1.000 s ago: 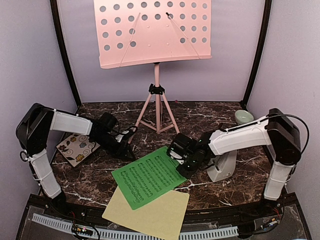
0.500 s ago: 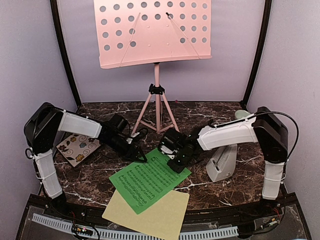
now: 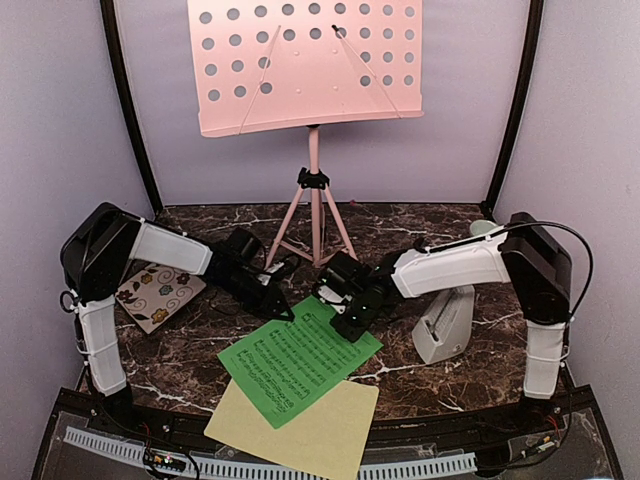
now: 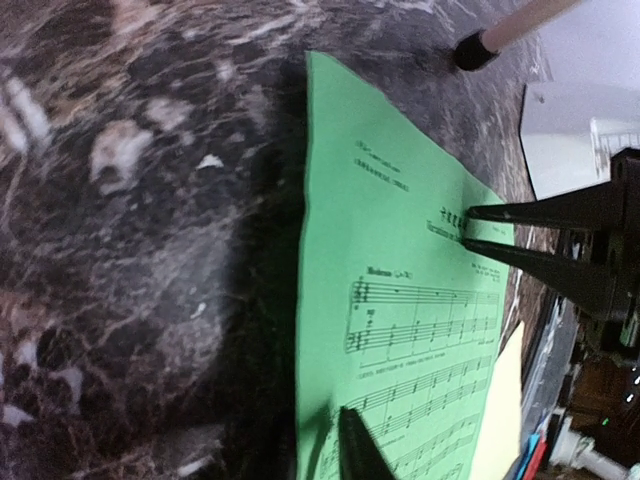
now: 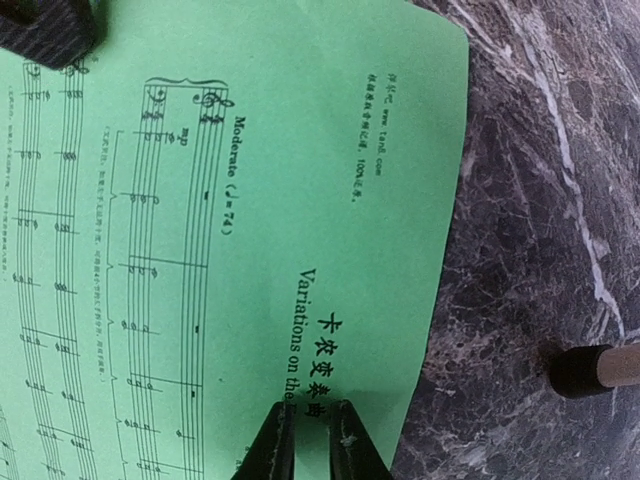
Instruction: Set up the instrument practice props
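From above, we are seeing the pink music stand [image 3: 310,65] standing at the back of the marble table [image 3: 180,365]. The green music sheet [image 3: 300,360] is lying mid-table, overlapping the pale yellow music sheet [image 3: 300,430] at the near edge, and the metronome [image 3: 445,325] is sitting just right of them. The left gripper [image 3: 283,311] is meeting the green sheet's far left edge while the right gripper [image 3: 346,322] is resting on top of its title. Through the left wrist we are finding one finger [image 4: 355,455] lying over the staves and the other out of sight, so we cannot tell whether that pair is apart or together; the sheet's edge is casting a broad shadow on the marble. Through the right wrist we are watching two fingertips [image 5: 277,445] resting nearly together at the title line, with one rubber foot [image 5: 580,370] of the stand nearby.
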You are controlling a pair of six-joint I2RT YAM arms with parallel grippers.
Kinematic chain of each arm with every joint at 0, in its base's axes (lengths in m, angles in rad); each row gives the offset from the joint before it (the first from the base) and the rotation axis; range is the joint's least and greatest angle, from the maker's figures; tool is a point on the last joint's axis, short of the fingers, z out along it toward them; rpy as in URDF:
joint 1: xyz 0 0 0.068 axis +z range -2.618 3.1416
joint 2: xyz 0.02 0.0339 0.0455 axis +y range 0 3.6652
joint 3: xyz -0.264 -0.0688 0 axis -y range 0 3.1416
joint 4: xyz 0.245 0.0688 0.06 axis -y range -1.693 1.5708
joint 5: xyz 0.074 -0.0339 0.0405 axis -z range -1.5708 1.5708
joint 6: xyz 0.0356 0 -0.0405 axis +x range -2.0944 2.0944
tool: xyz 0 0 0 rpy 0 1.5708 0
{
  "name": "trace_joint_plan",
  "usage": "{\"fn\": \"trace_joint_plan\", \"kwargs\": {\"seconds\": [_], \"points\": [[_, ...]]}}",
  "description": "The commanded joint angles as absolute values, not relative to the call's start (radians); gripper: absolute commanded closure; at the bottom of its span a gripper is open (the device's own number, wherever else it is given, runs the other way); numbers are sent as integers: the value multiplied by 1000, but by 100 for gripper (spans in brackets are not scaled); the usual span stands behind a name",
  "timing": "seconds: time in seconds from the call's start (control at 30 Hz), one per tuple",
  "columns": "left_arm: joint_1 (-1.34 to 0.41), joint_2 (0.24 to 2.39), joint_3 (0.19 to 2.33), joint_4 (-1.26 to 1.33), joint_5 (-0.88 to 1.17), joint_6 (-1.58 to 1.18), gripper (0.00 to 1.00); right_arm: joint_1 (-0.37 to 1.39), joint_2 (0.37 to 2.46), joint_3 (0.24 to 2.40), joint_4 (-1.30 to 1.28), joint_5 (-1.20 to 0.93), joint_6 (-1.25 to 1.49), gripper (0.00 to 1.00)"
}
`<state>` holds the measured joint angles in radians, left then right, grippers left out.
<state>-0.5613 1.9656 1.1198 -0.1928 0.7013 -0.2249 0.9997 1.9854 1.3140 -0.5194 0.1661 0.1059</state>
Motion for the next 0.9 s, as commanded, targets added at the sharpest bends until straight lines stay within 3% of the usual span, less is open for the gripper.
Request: {"fn": "trace_joint_plan", "kwargs": {"seconds": [0.0,0.17,0.33,0.53,0.87], "points": [[-568,1920,1134,-219,636,-194,99,980,2008,1340,-518,151,97,83],[-568,1791,1111,-215,562,-152,100,960,1888,1364,-498,128,112,70],[-567,1650,1085,-218,513,-86,100,942,1746,1331,-440,78,125,38],[-568,1475,1050,-209,480,4,100,922,1604,1249,-344,6,148,15],[-570,1271,960,-177,470,87,100,893,1399,1081,-201,-93,187,9]]}}
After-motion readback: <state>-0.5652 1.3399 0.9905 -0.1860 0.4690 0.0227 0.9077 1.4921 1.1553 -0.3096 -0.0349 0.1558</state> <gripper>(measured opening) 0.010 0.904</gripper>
